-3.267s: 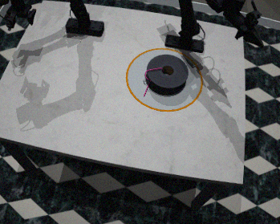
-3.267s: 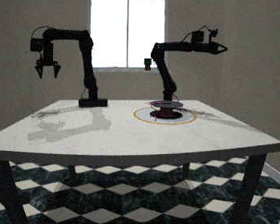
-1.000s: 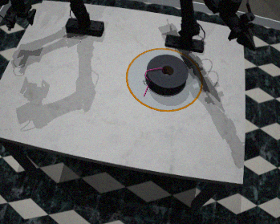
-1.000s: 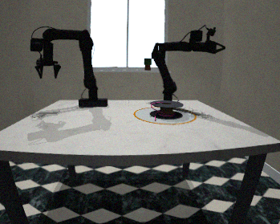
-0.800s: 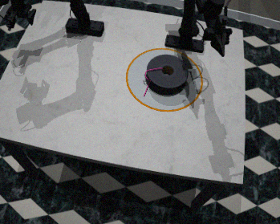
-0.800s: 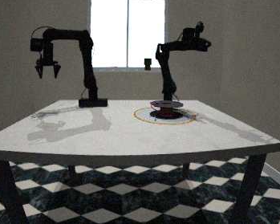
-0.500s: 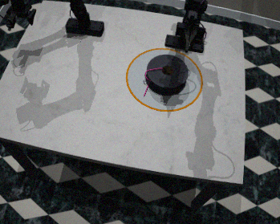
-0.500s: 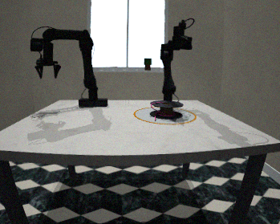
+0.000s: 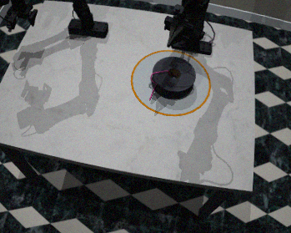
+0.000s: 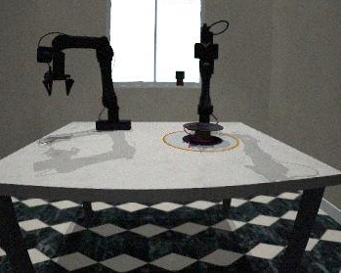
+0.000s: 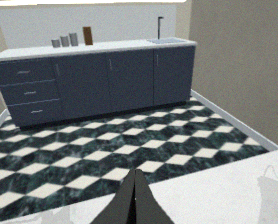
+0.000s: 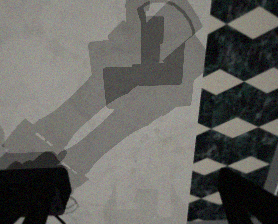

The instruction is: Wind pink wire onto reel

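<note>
Pale table (image 9: 133, 140) (image 10: 184, 169) (image 11: 210, 195) (image 12: 40, 50) spreads below both of my claws. My left claw (image 9: 172, 45) (image 10: 206, 51) (image 11: 136, 177) is clenched on nothing, its fingers pressed together, pointing out past the table's edge toward the far cabinets. My right claw (image 9: 22, 26) (image 10: 60, 95) (image 12: 135, 178) hangs spread and unladen just inside the side edge of the table, well apart from the work. The reel lies flat inside the orange ring (image 9: 132, 86) (image 10: 238, 142), its upper flange raised on a brown core. From near that core the pink wire (image 9: 152, 93) (image 10: 189, 144) comes out across the flange, bends over the rim and trails down beside it; I cannot tell whether its end touches the table. I judge the wire light and fairly soft, likely to slip or kink, so I would pinch it close to its loose end, keep it gently taut and lead it round between the flanges. The reel looks broad and stable, but a hard pull could drag or tip it; if it needs steadying, I would press the flange rim lightly. Far off stand blue-grey cabinets (image 11: 82, 80) and, the other way, a bright window (image 10: 132, 40).
</note>
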Motion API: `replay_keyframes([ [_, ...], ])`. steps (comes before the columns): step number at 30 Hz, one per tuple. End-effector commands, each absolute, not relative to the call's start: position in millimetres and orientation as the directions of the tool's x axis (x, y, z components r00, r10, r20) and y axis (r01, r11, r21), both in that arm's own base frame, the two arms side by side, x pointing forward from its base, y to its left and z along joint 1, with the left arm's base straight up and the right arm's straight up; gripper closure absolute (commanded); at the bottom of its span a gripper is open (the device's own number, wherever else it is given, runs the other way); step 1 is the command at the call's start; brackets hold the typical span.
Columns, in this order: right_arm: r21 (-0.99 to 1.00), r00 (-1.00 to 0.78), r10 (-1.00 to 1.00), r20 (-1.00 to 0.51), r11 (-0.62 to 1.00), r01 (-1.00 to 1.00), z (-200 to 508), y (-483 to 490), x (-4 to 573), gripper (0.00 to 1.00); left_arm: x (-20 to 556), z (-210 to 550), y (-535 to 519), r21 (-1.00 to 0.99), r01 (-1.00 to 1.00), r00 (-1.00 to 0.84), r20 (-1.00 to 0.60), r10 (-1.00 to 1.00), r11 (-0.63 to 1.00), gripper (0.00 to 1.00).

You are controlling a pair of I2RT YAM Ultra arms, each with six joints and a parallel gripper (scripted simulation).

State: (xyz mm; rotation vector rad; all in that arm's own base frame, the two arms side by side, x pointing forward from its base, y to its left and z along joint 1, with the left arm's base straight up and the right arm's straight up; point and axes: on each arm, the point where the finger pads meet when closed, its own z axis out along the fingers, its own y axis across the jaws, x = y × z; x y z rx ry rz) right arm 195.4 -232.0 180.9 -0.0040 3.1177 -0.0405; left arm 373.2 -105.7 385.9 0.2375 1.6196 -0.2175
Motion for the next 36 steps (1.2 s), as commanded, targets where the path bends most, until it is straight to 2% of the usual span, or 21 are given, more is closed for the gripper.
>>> replay_keyframes([
  [1,-0.064,-0.998,-0.006,-0.055,0.998,-0.002,197,-232,199,0.0,367,407,-105,0.0,0.279,0.0,-1.0,0.0,0.96,1.0],
  [17,-0.064,-0.998,-0.006,-0.055,0.998,-0.002,197,-232,199,0.0,354,383,-103,-0.012,0.266,-0.09,-0.996,0.013,0.964,1.0],
  [28,-0.064,-0.998,-0.006,-0.055,0.998,-0.002,197,-232,199,0.0,324,313,-93,-0.04,0.223,-0.352,-0.935,0.042,0.974,1.0],
  [30,-0.064,-0.998,-0.006,-0.055,0.998,-0.002,197,-232,199,0.0,324,313,-93,-0.04,0.223,-0.352,-0.935,0.042,0.974,1.0],
  [36,-0.064,-0.998,-0.006,-0.055,0.998,-0.002,197,-232,199,0.0,304,276,-87,-0.053,0.184,-0.54,-0.84,0.056,0.981,1.0],
])
